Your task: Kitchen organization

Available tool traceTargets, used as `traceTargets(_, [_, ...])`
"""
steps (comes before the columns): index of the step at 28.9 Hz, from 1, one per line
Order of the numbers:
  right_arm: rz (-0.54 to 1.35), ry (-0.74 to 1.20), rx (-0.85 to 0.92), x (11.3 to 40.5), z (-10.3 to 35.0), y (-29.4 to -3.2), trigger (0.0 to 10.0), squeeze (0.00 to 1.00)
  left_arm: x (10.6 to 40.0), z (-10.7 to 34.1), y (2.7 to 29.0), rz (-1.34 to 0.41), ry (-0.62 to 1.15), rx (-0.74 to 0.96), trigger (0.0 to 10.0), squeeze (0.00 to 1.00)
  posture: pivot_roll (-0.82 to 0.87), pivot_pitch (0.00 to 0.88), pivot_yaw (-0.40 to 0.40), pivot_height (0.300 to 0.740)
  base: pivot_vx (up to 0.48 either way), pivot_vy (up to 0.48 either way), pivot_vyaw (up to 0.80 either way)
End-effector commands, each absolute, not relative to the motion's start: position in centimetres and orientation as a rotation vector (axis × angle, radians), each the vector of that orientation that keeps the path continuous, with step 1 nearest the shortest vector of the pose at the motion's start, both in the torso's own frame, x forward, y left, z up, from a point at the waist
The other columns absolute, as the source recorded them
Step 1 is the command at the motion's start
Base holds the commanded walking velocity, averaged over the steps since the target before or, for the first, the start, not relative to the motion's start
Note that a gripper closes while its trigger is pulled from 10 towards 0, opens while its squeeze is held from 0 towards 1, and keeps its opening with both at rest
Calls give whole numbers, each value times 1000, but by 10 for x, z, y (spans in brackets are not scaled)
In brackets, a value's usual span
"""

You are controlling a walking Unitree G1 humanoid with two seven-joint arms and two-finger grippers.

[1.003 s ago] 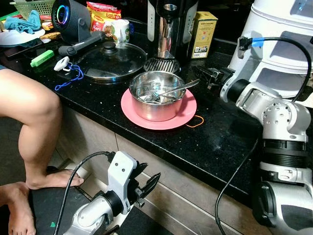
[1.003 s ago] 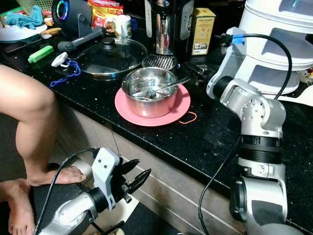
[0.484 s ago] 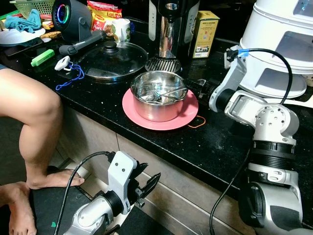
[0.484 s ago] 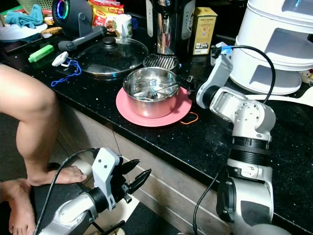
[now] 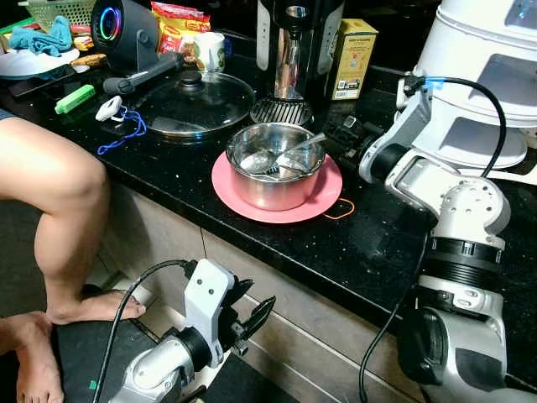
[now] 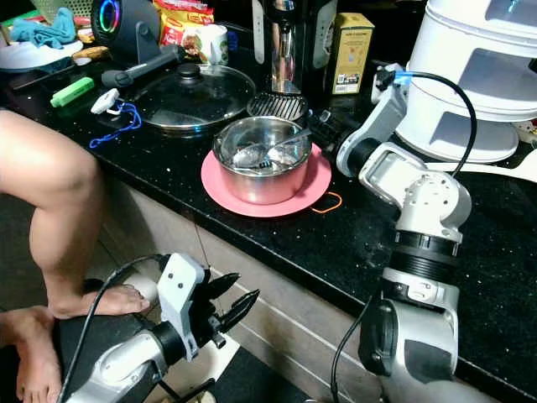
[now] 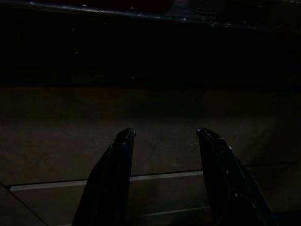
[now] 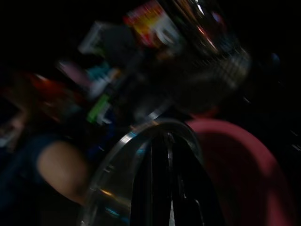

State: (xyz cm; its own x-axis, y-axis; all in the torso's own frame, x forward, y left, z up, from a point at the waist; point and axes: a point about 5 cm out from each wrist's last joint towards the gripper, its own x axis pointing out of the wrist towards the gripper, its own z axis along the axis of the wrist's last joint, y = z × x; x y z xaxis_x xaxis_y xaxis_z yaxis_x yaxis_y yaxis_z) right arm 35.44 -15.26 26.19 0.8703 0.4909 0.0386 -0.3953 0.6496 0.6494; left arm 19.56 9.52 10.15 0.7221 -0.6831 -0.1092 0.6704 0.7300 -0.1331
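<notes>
Two grippers: right gripper [image 6: 323,132] reaches from the right side of the frame to the far right rim of the steel pot [image 5: 275,164], at the spoon [image 5: 295,149] handle sticking out over that rim. Right wrist view is blurred, its fingers [image 8: 162,188] look pressed together over the pot rim, but whether they pinch the spoon I cannot tell. Left gripper [image 5: 252,317] hangs idle at lower centre of the frame, below the counter [image 5: 369,243] edge, fingers [image 7: 115,174] spread apart, nothing between them. Pot sits mid-frame on a pink plate [image 5: 323,197] on the black counter, spoon lying inside with handle leaning up to the right. Orange band [image 5: 340,209] just right of the plate. Glass lid [image 5: 189,102] lies flat up-left of the pot, not on it. Behind: kettle [image 5: 289,46], yellow box [image 5: 352,54], mug [image 5: 208,50], speaker [image 5: 122,29]; white tiered container [image 5: 495,67] upper right. A person's knee [image 5: 59,180] at left edge, foot [image 5: 92,306] lower left. Progress, judged: early. Pot, plate, spoon, lid and the clutter at upper left all look unsorted; nothing looks put away yet. Likely step in hand is taking the spoon out of the pot; everything else is left.
</notes>
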Motion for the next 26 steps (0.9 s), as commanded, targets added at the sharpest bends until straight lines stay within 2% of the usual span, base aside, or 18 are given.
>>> traceTargets(1, [566,10,742,351,285,-153,0,0,196,101,97,-745,160,-94,10000,0,47,14,-19,732,0,0,0])
traceTargets(7, [624,-301,900,343,319,-170,0,0,197,104,99,-738,149,-106,10000,0,49,11,-19,732,0,0,0])
traceTargets(15, [599,-409,939,339,327,-185,0,0,198,106,99,-734,139,-101,10000,0,48,8,-19,732,0,0,0])
traceTargets(16, [582,-422,936,340,327,-189,10000,0,199,107,99,-732,134,-106,10000,0,46,6,-19,732,0,0,0])
traceTargets(26, [585,-470,926,337,326,-198,10000,0,204,106,99,-699,162,-116,10000,0,42,3,-14,732,0,0,0])
